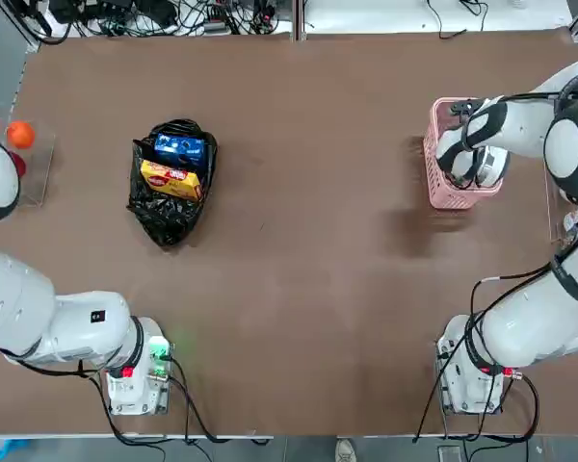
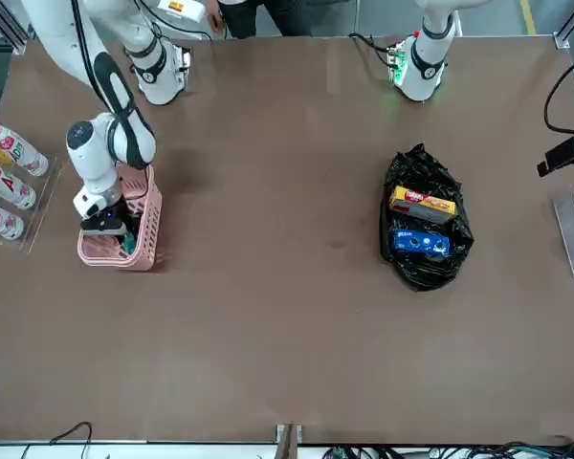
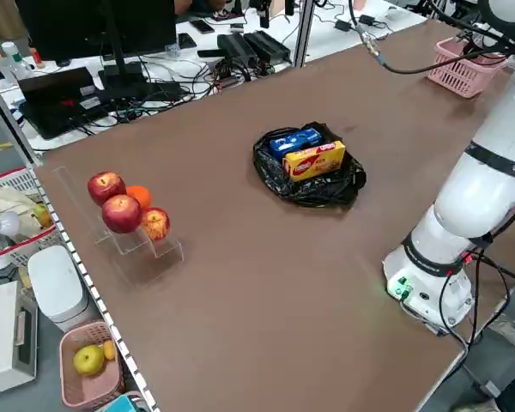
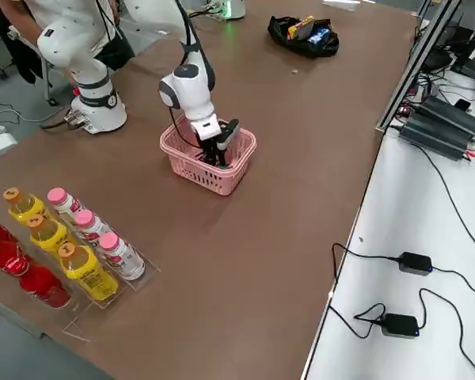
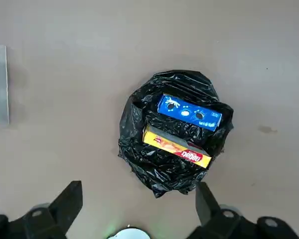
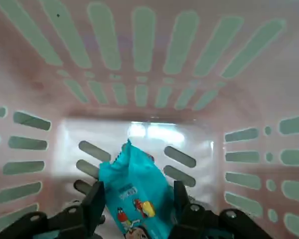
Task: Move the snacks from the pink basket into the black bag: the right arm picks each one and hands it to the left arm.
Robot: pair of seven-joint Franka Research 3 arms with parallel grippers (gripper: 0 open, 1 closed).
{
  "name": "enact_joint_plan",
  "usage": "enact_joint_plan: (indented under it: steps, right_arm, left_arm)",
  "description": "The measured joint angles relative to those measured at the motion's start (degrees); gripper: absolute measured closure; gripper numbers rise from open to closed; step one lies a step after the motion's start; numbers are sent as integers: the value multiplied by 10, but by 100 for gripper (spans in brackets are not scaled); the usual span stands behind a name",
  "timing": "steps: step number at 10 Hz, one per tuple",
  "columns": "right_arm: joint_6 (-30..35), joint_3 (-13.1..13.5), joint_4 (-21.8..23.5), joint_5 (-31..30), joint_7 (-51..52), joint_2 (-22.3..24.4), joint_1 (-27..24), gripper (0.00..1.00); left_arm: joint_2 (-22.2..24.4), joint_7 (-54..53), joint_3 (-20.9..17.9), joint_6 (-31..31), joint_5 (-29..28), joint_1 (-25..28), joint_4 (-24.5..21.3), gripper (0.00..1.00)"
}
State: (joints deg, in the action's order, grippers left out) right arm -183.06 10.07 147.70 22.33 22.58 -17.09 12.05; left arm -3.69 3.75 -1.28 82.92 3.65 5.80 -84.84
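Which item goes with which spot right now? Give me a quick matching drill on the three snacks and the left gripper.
Things:
1. blue snack
2. yellow snack
3. teal snack
4. left gripper

Places:
A. inside the pink basket, between the right gripper fingers
B. in the black bag, on its far side
C. open, above the black bag
D. in the black bag, nearer the robot

Pairs: 1-B, 2-D, 3-A, 4-C

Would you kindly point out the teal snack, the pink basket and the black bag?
teal snack [image 6: 134, 196], right wrist view, packet's middle.
pink basket [image 1: 432, 181], top view, side wall.
black bag [image 1: 164, 219], top view, wrinkled film.
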Motion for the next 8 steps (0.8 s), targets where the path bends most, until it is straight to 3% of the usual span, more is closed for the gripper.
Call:
enact_joint_plan:
  steps: [5,8]
  right_arm:
    - [0,0,-1,24,0,-1,20,44]
    - [-1,0,-2,24,0,-1,20,59]
  left_arm:
    - [-1,1,2,-8,0,-4,0,0]
    - [-1,1,4,-24,0,-7,0,0]
